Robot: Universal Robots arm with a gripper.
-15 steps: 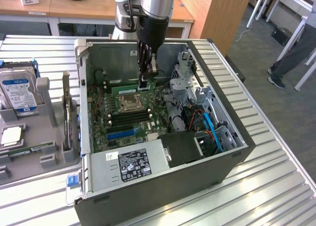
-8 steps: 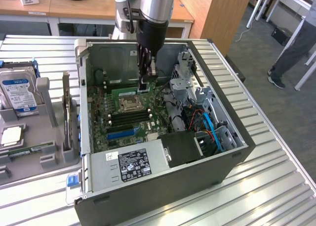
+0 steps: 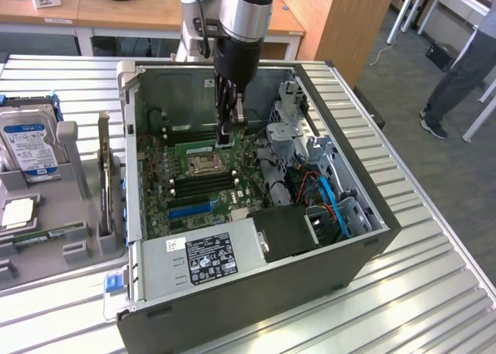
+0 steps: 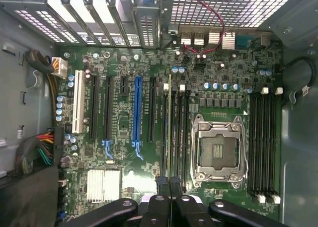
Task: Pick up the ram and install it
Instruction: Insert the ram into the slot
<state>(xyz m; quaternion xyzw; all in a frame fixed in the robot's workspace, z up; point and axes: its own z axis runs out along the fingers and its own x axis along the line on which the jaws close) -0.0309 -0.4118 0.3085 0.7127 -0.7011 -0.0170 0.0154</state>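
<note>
closest to you, the gripper (image 4: 169, 183) has its jaws together, tips at the near end of the ram (image 4: 170, 127). you see the ram edge-on as a thin pale line, held in the air above the slots beside the cpu socket (image 4: 218, 147) on the motherboard (image 4: 124, 152). the open computer case (image 3: 364, 238) lies on the bench (image 3: 434, 292).
</note>
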